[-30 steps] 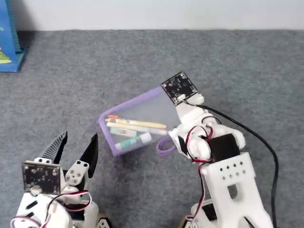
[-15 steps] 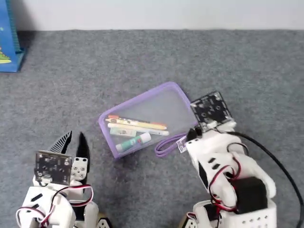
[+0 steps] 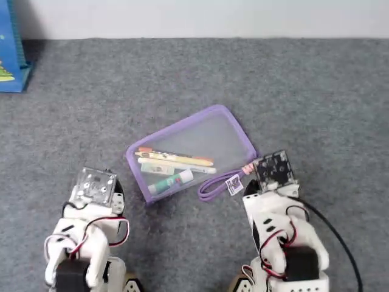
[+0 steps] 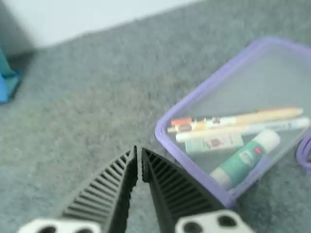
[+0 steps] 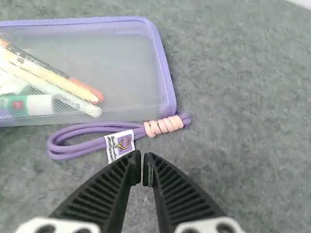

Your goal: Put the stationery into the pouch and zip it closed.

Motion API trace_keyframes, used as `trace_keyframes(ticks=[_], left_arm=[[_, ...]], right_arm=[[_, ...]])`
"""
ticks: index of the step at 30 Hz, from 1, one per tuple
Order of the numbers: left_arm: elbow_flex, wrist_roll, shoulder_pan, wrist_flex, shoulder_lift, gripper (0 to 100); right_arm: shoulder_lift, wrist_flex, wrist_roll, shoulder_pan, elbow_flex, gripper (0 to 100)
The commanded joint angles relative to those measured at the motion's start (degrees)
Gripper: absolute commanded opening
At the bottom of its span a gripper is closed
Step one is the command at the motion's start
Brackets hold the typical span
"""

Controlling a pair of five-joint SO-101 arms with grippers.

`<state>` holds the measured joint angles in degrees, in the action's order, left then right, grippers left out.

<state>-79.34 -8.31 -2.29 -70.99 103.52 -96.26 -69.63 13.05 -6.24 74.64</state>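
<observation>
A clear pouch with purple trim (image 3: 188,149) lies flat on the grey carpet, holding pens and a glue stick (image 3: 170,180). Its purple cord loop (image 3: 217,184) with a white tag trails from one corner. In the left wrist view the pouch (image 4: 243,116) lies beyond my left gripper (image 4: 137,156), which is shut and empty over bare carpet. My right gripper (image 5: 141,165) is shut and empty, just short of the cord loop (image 5: 92,138) and its pink wrapped end (image 5: 165,125). In the high view both arms are near the front edge.
A blue box (image 3: 11,52) stands at the far left by the white wall. Grey carpet surrounds the pouch on all sides. A black cable (image 3: 340,243) runs off the right arm.
The right arm has pulled back toward the front. The right gripper has come off the pouch's far corner. The left gripper has gone from open to shut.
</observation>
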Motion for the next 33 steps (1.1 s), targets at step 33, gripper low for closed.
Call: trace_keyframes(ticks=[33], left_arm=[[-17.1, 4.4, -0.5, -1.1, 0.5, 2]], right_arm=[[-7.7, -5.2, -0.5, 0.3, 21.8, 1.0]])
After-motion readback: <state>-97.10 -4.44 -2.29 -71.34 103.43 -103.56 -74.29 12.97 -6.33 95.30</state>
